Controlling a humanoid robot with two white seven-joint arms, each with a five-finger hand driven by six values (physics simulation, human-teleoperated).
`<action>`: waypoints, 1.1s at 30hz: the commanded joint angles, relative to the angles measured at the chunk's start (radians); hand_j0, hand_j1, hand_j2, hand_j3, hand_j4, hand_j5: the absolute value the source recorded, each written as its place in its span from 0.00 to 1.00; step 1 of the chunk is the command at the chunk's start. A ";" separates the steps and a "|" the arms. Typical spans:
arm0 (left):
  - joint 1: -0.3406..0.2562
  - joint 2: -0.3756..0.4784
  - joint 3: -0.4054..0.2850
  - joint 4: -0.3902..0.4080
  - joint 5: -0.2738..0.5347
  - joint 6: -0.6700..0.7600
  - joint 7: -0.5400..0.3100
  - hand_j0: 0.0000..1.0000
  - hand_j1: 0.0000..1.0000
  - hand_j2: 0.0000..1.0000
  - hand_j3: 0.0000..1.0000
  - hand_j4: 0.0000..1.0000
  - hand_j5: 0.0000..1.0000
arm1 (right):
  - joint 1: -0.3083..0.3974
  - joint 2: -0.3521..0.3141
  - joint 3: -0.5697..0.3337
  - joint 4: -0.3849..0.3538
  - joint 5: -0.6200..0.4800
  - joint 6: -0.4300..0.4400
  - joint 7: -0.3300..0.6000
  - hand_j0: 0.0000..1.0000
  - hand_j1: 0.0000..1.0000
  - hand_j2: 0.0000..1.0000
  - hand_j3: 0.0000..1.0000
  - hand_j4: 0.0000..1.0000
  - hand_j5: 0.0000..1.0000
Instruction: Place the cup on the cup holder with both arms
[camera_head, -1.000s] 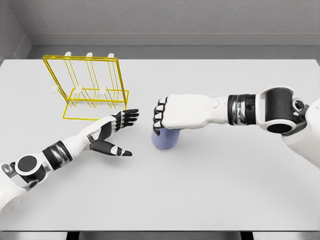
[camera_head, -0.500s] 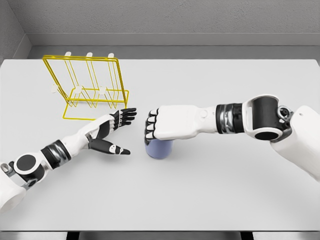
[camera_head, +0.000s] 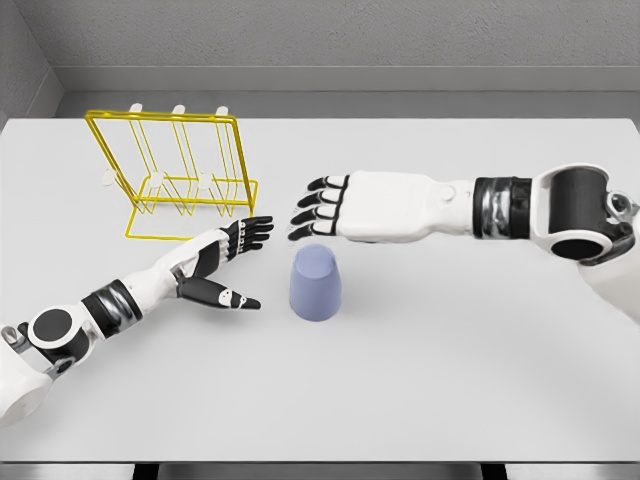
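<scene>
Between two spread robot hands, left, right, cup upside down, yellow rack behind.

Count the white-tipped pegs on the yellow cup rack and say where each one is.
6 visible. Three stand along the top of the yellow rack: left, middle, right. Three sit lower: left, middle, right.
</scene>
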 joint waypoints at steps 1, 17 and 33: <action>0.000 0.000 0.001 0.000 0.003 0.000 -0.001 1.00 1.00 1.00 1.00 1.00 1.00 | 0.002 -0.055 -0.113 0.000 -0.085 0.003 -0.001 1.00 1.00 1.00 1.00 1.00 1.00; -0.029 -0.062 -0.045 -0.003 -0.001 0.003 0.001 1.00 1.00 1.00 1.00 1.00 1.00 | 0.436 -0.135 -0.638 0.066 -0.409 0.003 -0.001 1.00 1.00 1.00 1.00 1.00 1.00; -0.054 -0.101 -0.068 -0.003 0.000 0.006 0.001 1.00 1.00 1.00 1.00 1.00 1.00 | 0.529 -0.110 -0.730 0.107 -0.407 0.003 -0.001 1.00 1.00 1.00 1.00 1.00 1.00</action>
